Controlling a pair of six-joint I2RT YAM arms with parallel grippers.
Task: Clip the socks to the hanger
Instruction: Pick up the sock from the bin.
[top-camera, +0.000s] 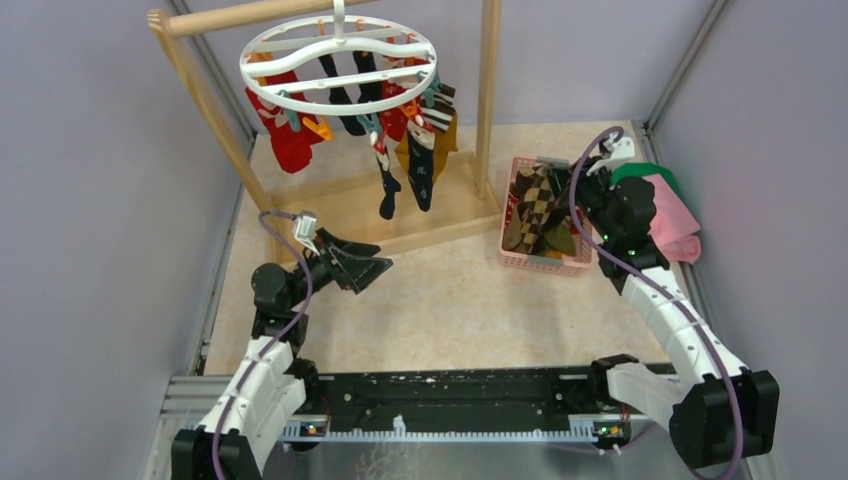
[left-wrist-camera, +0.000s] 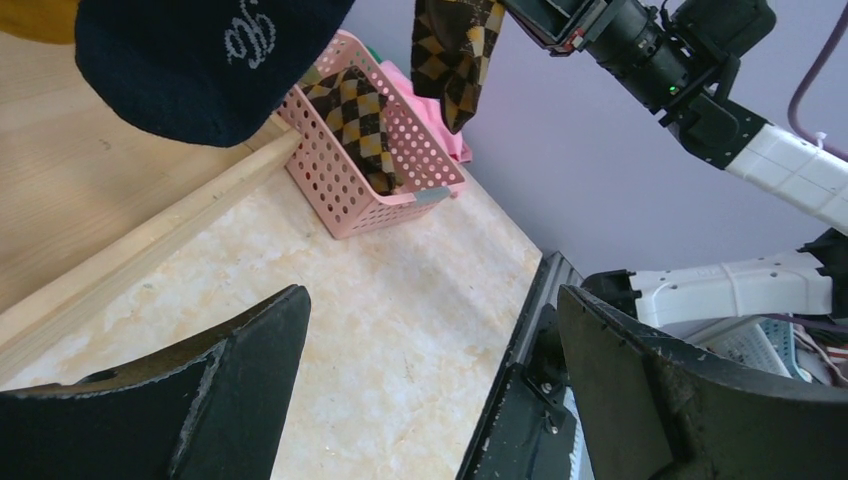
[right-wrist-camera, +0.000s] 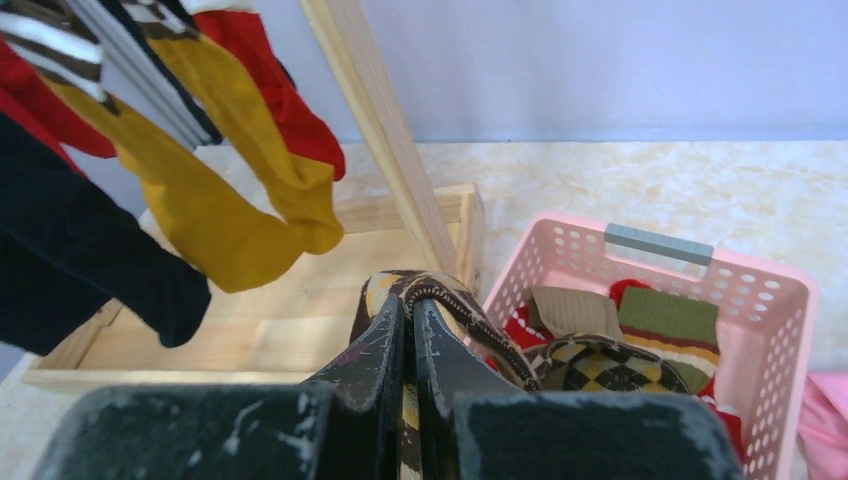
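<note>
An argyle sock (right-wrist-camera: 440, 290) is pinched between the pressed-together fingers (right-wrist-camera: 370, 350) of the right gripper (right-wrist-camera: 410, 310). It dangles over the pink basket (top-camera: 545, 264) at mid-right of the top view, which holds more socks (right-wrist-camera: 600, 365), argyle, red and olive. At upper left the hanger (top-camera: 247, 66) hangs from a wooden rack (top-camera: 488, 90) with red, black, mustard and navy ones clipped beneath it, and the left gripper (top-camera: 365, 262) sits lower left, fingers spread and empty. All stands on a beige marbled table (top-camera: 450, 300) closed in by lilac walls (top-camera: 100, 150).
</note>
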